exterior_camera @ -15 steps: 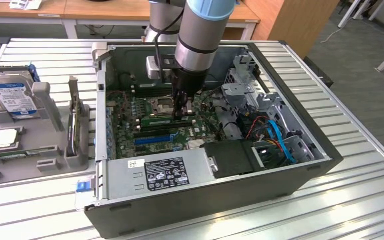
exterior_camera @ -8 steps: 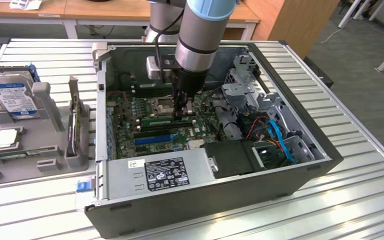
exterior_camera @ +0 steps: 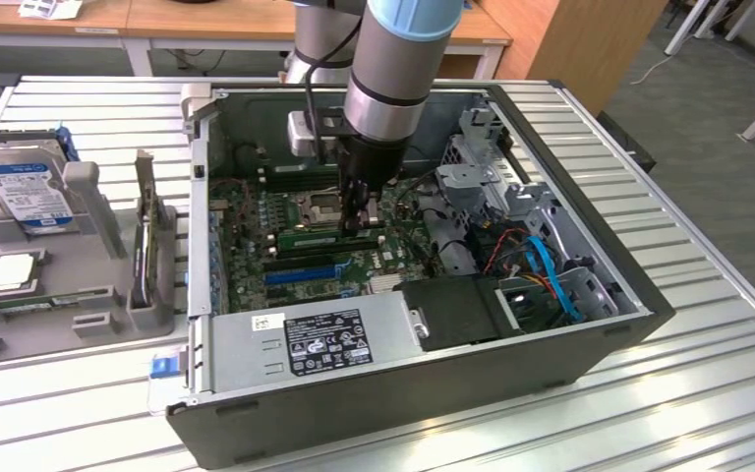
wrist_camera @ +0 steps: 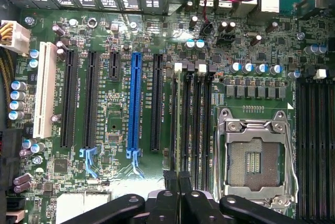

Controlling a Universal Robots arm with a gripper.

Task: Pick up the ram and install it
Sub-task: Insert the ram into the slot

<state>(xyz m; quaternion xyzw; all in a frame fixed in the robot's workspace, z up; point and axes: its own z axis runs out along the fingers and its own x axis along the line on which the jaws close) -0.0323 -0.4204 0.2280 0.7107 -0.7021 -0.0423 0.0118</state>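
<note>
Over the slatted desk (exterior_camera: 692,295), I reach straight down into the open computer case (exterior_camera: 391,393) at frame centre, to the motherboard (exterior_camera: 249,211) slot just below the processor socket (exterior_camera: 319,205), jaws pinched narrow on the top edge of the ram (exterior_camera: 312,239) so it stands upright, lined with that slot.

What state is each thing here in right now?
computer case: open, lying on its side.
ram: on edge at the memory slots.
gripper: shut on the ram.
processor socket: empty.
blue slot: empty.
hard drive: leaning in its grey holder, outside the case.
</note>
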